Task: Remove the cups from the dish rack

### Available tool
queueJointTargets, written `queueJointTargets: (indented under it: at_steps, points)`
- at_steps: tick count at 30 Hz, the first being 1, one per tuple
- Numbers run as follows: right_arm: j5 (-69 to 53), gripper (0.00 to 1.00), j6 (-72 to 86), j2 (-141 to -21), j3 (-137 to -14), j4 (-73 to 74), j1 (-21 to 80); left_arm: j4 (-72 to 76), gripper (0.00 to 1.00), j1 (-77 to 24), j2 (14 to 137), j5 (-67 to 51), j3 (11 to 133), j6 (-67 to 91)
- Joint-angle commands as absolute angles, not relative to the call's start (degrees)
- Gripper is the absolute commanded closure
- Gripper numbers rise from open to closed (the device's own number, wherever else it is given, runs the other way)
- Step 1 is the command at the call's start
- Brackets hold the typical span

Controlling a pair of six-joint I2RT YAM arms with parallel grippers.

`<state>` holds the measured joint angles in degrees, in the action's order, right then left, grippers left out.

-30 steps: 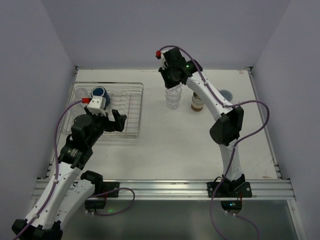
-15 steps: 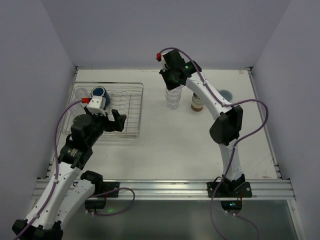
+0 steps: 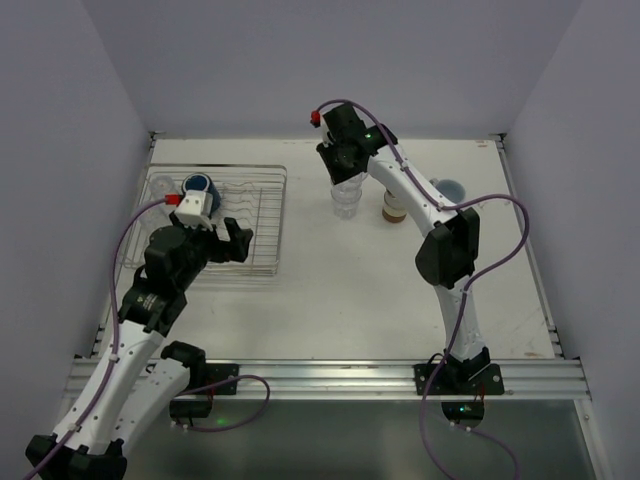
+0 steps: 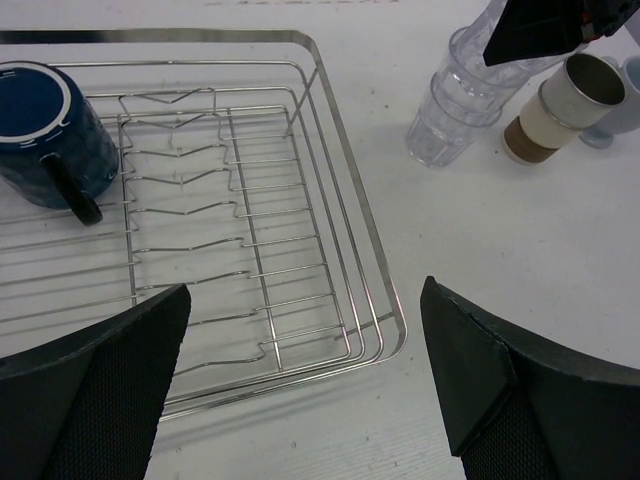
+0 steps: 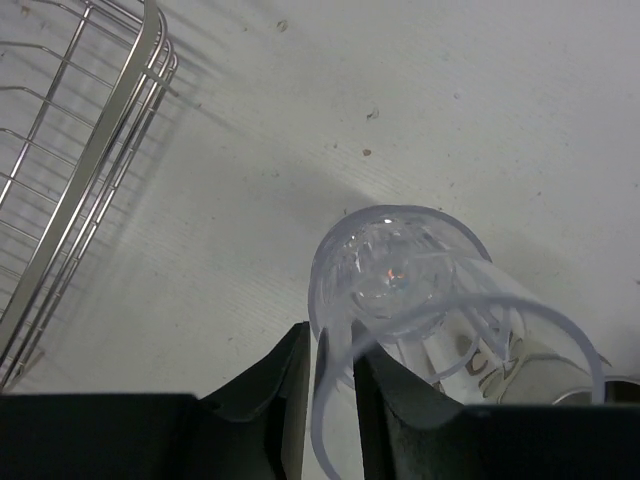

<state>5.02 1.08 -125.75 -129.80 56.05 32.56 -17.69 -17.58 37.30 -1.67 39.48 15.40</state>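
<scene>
White table (image 3: 330, 290) under pale walls, and I see the dish rack (image 4: 250, 200) at its back left, with the dark blue mug (image 4: 45, 130) inside it near the far left corner. My left gripper (image 4: 300, 400) hangs over the rack's near right corner, jaws spread wide, holding nothing. Right of the rack, the right gripper (image 5: 330, 350) is opening around the rim of a clear tumbler (image 5: 400, 270) — the top one of a nested stack — just beside a brown-tan cup (image 4: 560, 110) and a pale blue cup (image 3: 450, 187).
</scene>
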Motion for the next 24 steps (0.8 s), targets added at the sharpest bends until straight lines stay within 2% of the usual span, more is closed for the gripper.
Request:
queueJointTargets:
  at_steps: [1,3,6,13,20,24]
  points:
    - [4.31,0.72,-3.96,-122.97,-129.46,55.99,32.26,-16.79,0.00,-16.61,37.88,-1.58,39.64,14.59]
    - [3.69,0.59,-3.69,-122.43,-130.07,54.76,32.17,-16.70,0.00,-16.18,38.41,-1.58,39.73,14.59]
    - [3.25,0.50,-3.52,-121.38,-130.78,54.23,32.17,-16.70,0.00,-15.56,39.02,-1.41,39.81,14.76]
    - [2.73,0.43,-2.21,-116.03,-126.75,51.78,32.26,-16.35,0.00,-14.59,40.60,-0.26,40.25,16.17]
    - [-4.74,0.31,4.21,-98.99,-110.68,35.03,33.48,-16.44,0.00,-14.06,43.41,4.02,44.64,22.06]
    - [-11.41,0.26,10.01,-86.95,-93.55,21.39,34.28,-14.51,0.00,-13.98,48.49,9.30,46.66,25.83]
